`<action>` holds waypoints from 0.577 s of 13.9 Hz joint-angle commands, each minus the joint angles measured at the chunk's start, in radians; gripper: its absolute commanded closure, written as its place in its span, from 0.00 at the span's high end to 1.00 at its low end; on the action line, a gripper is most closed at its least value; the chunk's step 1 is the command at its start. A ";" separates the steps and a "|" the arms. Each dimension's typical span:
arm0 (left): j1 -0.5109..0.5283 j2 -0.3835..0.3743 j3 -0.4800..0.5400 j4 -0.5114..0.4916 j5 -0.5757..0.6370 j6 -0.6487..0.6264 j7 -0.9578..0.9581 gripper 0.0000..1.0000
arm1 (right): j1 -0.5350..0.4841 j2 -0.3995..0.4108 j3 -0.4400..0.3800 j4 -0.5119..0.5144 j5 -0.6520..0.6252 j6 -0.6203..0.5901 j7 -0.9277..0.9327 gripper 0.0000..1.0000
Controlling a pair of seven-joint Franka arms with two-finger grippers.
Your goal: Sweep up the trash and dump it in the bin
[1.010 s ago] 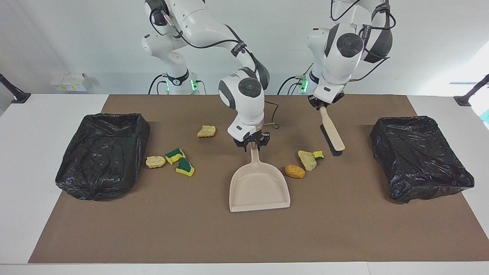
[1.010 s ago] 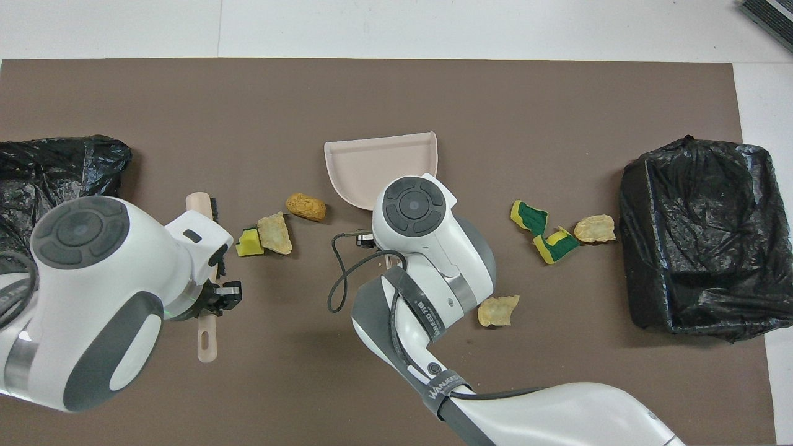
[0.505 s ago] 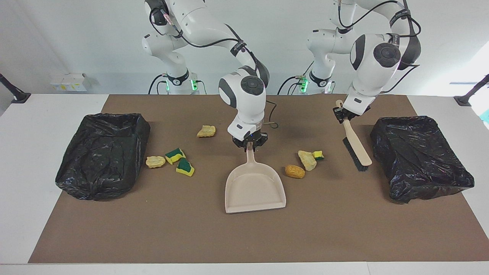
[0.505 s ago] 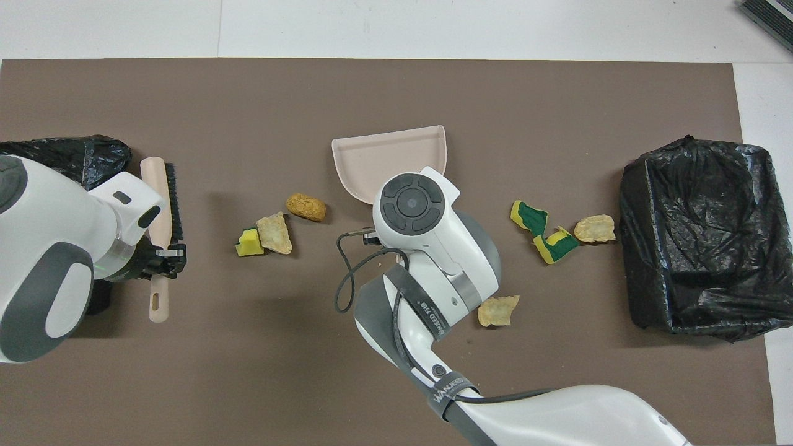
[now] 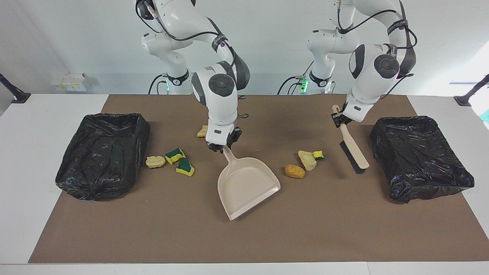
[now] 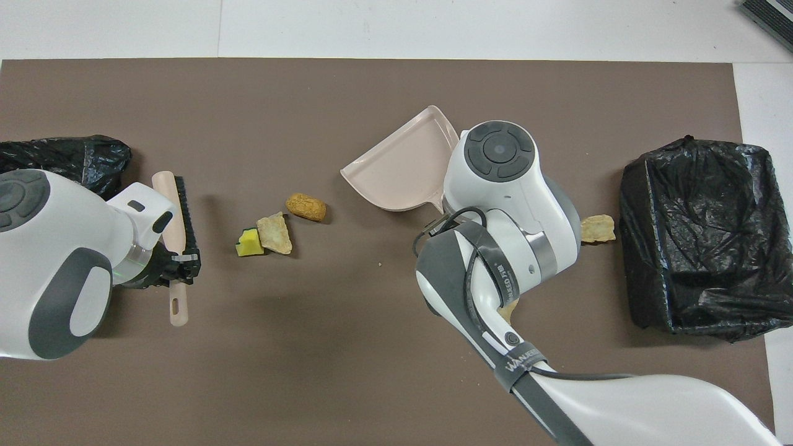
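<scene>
A robotics lab, not a home. Two white robot arms (image 5: 214, 76) stand bolted at the edge of a plain white table (image 5: 46, 114) against a bare pale wall (image 5: 76, 38), cables trailing from their bases. A brown mat (image 5: 267, 236) marks the work area, and camera-stand feet (image 5: 15, 95) sit at the table's corners.

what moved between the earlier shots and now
The right claw swung the dustpan toward the right arm's end, its mouth now slanted toward the orange lump. The left claw carried the brush from the scraps toward the left arm's bin. Scraps and bins stayed put.
</scene>
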 commanded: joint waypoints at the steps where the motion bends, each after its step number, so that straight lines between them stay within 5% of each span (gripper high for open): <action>1: 0.007 -0.024 -0.006 -0.053 -0.027 0.030 -0.033 0.00 | -0.014 -0.010 0.010 -0.010 -0.006 -0.009 -0.160 0.00; 8: -0.006 -0.018 -0.006 -0.066 -0.027 0.053 -0.030 0.00 | -0.060 -0.025 0.010 -0.052 -0.024 -0.006 -0.613 0.00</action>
